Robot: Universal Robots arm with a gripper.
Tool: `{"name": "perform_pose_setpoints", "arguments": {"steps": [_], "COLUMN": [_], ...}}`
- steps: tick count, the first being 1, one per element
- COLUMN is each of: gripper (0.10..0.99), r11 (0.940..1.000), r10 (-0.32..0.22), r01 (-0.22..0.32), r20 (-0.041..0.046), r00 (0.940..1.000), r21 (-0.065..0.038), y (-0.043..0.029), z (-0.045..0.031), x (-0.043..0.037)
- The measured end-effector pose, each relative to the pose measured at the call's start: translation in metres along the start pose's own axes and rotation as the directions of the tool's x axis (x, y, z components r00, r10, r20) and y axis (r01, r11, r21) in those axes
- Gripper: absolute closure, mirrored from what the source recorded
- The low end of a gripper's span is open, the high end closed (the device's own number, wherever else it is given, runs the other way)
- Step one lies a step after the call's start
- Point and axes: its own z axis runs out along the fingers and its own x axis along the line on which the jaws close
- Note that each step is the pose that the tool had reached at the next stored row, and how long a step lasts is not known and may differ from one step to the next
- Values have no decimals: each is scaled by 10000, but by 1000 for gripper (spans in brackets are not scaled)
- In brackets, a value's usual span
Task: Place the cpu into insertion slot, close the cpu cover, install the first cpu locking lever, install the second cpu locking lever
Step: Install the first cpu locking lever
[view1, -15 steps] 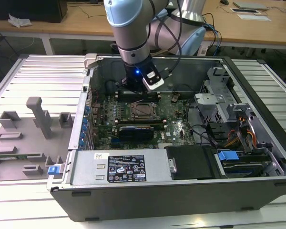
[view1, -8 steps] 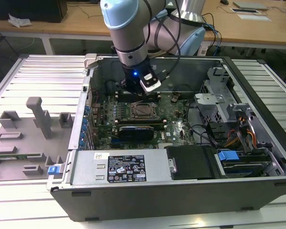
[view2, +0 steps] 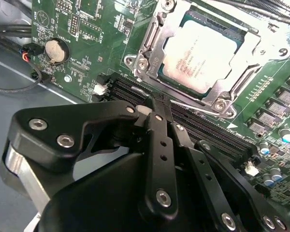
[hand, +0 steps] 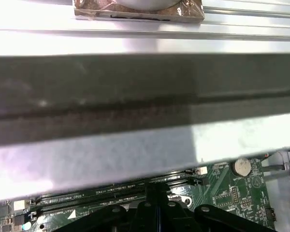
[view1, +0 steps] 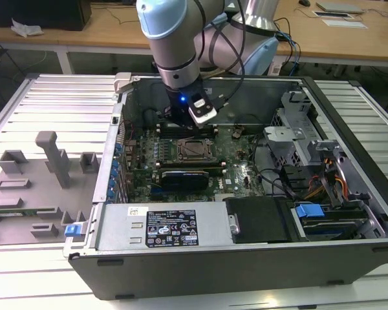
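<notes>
My arm (view1: 174,39) reaches down into the open case (view1: 246,258), which sits on the slatted desk (view1: 45,103). My hand (view2: 157,104) hangs low over the board (view2: 87,29), its two fingers pressed together with nothing between them that I can see. The cpu (view2: 200,55) lies flat in the slot (view2: 183,18), and the cover (view2: 152,53) is down around it, its window framing the pale metal top. A thin lever (view2: 193,107) runs along the cover's edge nearest my fingertips. Whether they touch it, I cannot tell. The RAM slots (view2: 208,130) pass just under my hand. In the first wrist view my hand (hand: 157,186) is over those slots, with the round battery (hand: 240,166) off to one side.
</notes>
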Motion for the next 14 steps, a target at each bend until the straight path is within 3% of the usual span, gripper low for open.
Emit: {"name": "perform_pose_setpoints", "arguments": {"steps": [6,14], "gripper": [980,980], "r11": [9991,9975], "r10": [399,654], "r01": [-400,-656], "r20": [80,114], "r00": [9992,9978], "r21": [131,251], "y": [12,63], "z": [29,66], "x": [8,21]}}
